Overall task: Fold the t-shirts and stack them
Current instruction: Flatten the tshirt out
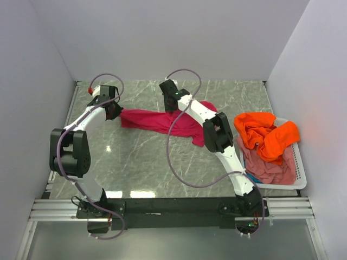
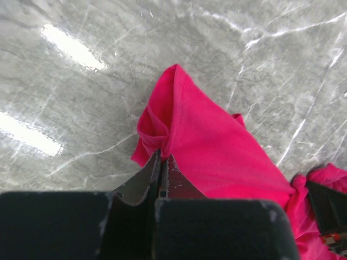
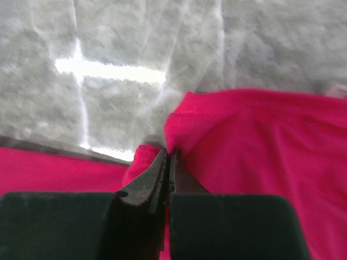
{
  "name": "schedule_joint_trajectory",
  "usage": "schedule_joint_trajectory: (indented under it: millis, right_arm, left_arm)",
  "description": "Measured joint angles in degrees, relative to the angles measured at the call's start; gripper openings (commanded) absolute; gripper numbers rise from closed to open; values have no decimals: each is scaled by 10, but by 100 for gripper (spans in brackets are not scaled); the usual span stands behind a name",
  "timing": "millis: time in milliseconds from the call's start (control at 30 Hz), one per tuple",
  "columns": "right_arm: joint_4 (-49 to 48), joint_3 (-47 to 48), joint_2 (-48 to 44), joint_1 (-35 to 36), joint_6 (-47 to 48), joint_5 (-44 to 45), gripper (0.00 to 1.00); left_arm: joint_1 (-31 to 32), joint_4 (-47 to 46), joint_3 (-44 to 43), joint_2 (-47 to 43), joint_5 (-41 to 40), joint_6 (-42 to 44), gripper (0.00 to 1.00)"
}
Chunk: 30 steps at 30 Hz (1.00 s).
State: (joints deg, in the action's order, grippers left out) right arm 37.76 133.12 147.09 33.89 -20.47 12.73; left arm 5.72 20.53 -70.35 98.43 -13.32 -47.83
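A crimson-magenta t-shirt (image 1: pixel 157 121) lies stretched across the middle of the marble table, from my left gripper (image 1: pixel 113 111) to under my right arm. The left gripper (image 2: pixel 162 155) is shut on a pinched fold at the shirt's (image 2: pixel 217 146) left end. My right gripper (image 1: pixel 172 100) sits at the shirt's far edge; its jaws (image 3: pixel 168 153) are shut on an edge of the same cloth (image 3: pixel 260 141). An orange t-shirt (image 1: pixel 265 134) and a pink-red one (image 1: pixel 268 169) lie heaped in the basket, with a bit of blue cloth (image 1: pixel 252 177) beside them.
A white plastic basket (image 1: pixel 301 172) stands at the table's right edge, close to the right wall. Grey marble tabletop (image 1: pixel 141 162) lies bare in front of the shirt. White walls enclose the back and both sides.
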Motion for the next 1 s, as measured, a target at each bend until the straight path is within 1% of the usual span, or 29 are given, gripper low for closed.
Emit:
schedule_joint_trajectory:
  millis: [133,200,367,433,500,533,633,767,867,1000]
  right_arm:
    - [-17,-90,-68,2,7,33,0]
    - [-36,-160,-135,4,11,52,0]
    - [-131,-315,-371,8,28,114,0]
    - [-185,-357,-483,11,40,145,0]
    - [-226,-386,-567,16,50,169,0]
    - [-247,-399,-611,20,57,181,0]
    - [-281,-417,-718,33,82,214,0]
    - [-294,-416,-810,45,110,235,0]
    - [-287,-409,-865,46,125,238,0]
    - [-254,-354,-904,46,131,221,0]
  left_arm:
    - [0,5,4,-32,-10,0,1]
    - [1,9,7,-56,-14,0,1]
    - [7,17,8,-126,-31,0,1]
    - [14,21,8,-164,-42,0,1]
    - [20,28,8,-193,-51,0,1]
    - [25,34,7,-223,-58,1,1]
    - [33,49,-11,-287,-74,2,1]
    - [35,62,-61,-381,-104,2,1]
    - [35,63,-90,-451,-113,7,1]
    - [35,56,-128,-537,-107,21,1]
